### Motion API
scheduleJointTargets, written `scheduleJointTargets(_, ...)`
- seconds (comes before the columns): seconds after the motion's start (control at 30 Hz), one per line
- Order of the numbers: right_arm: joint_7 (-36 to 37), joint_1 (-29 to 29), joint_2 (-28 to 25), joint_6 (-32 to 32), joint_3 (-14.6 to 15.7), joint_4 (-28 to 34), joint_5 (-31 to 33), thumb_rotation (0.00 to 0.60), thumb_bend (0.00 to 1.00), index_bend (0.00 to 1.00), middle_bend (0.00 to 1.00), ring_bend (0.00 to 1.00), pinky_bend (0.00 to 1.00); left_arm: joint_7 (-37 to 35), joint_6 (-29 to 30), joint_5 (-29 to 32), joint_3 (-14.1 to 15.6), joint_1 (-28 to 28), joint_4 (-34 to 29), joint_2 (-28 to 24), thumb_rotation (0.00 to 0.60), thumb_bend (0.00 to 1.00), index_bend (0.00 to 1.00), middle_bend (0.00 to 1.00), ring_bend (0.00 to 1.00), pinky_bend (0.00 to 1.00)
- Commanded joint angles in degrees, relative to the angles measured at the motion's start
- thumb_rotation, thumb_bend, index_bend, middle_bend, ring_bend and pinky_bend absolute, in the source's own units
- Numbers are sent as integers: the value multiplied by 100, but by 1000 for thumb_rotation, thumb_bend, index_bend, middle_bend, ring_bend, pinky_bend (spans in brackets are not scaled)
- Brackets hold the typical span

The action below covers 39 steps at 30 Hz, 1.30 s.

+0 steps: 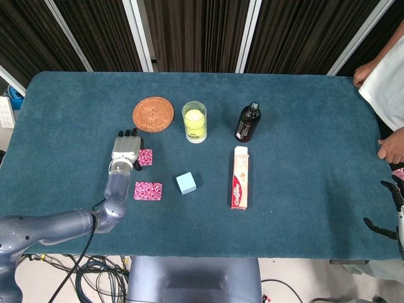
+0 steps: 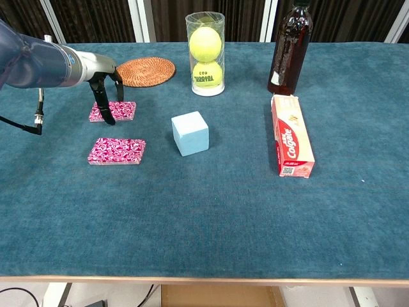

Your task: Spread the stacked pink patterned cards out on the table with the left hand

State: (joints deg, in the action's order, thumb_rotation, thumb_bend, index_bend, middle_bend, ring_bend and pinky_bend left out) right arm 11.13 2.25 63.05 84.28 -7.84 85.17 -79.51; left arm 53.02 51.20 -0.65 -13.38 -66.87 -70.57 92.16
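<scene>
Two piles of pink patterned cards lie at the left of the table. The far pile [image 1: 146,157] [image 2: 121,110] is under my left hand [image 1: 125,148] [image 2: 101,77], whose dark fingers [image 2: 107,110] point down and touch its top and front edge. Part of that pile is hidden by the hand in the head view. The near pile [image 1: 148,190] [image 2: 117,151] lies flat and untouched, closer to the front edge. My right hand [image 1: 390,213] shows only at the head view's lower right edge, off the table, fingers apart and holding nothing.
A woven round coaster [image 1: 153,113] lies behind the cards. A tennis ball tube [image 2: 205,54], a dark bottle [image 2: 290,48], a light blue cube [image 2: 190,133] and a toothpaste box [image 2: 291,135] stand to the right. A person's hand [image 1: 392,149] rests at the table's right edge.
</scene>
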Motion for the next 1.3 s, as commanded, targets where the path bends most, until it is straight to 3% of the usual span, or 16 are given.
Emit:
scheduleJointTargets(0.03, -1, -2, 0, 2, -1, 2, 3, 600, 115, 183, 79, 126, 237, 10, -13, 5, -11, -4, 12, 15, 600, 123, 432, 87, 0, 0)
scheduleJointTargets(0.6, -2, 4, -6, -21, 3, 4, 10, 600, 115, 183, 79, 126, 238, 83, 14, 15, -77, 9, 183, 131, 600, 161, 443, 90, 0, 0)
scheduleJointTargets(0.97, -5, 13, -4, -38, 3, 3, 14, 600, 116, 183, 79, 126, 238, 109, 64, -15, -139, 39, 185, 147, 600, 271, 481, 108, 0, 0)
scheduleJointTargets(1.3, 0, 14, -9, -47, 0, 5, 27, 600, 116, 183, 79, 126, 238, 263, 176, 59, -196, 8, 32, 57, 600, 273, 490, 109, 0, 0)
